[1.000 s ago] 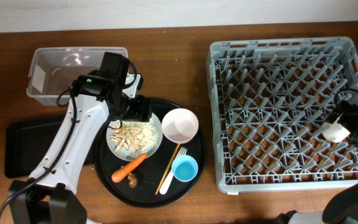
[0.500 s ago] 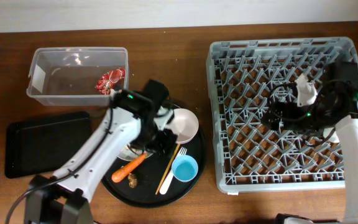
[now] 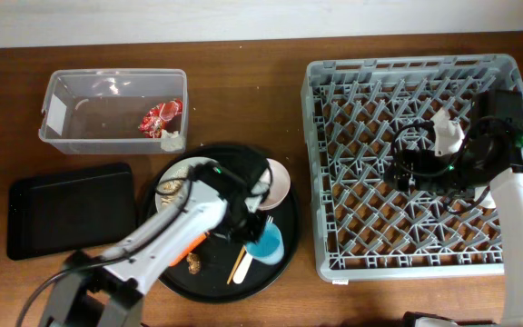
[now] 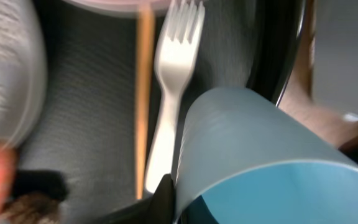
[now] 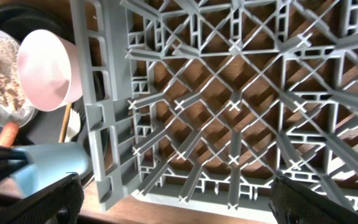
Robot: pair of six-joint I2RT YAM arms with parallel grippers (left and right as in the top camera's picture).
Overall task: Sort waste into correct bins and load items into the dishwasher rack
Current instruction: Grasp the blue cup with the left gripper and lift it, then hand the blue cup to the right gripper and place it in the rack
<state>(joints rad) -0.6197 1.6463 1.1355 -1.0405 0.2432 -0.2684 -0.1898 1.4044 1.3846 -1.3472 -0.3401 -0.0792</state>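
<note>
Zooming in on the round black tray point(image 3: 212, 280), the left gripper point(image 3: 252, 227) looks pinched onto the rim of the light-blue cup point(image 4: 260, 155) at the tray's rack-side edge. The cup is tipped a little, though only one dark finger point(image 4: 166, 198) shows and the cup hides the other. The white fork point(image 4: 174, 74) and chopstick point(image 4: 145, 93) lie side by side on the tray right by the cup, both cut off in the wrist view, which is pretty blurry. The arm covers most of the plate point(image 3: 172, 182) and part of the carrot point(image 3: 182, 252). The right gripper point(image 5: 188, 200) is well apart from the tray, over the dishwasher rack point(image 3: 407, 65), fingers spread wide and holding nothing.
</note>
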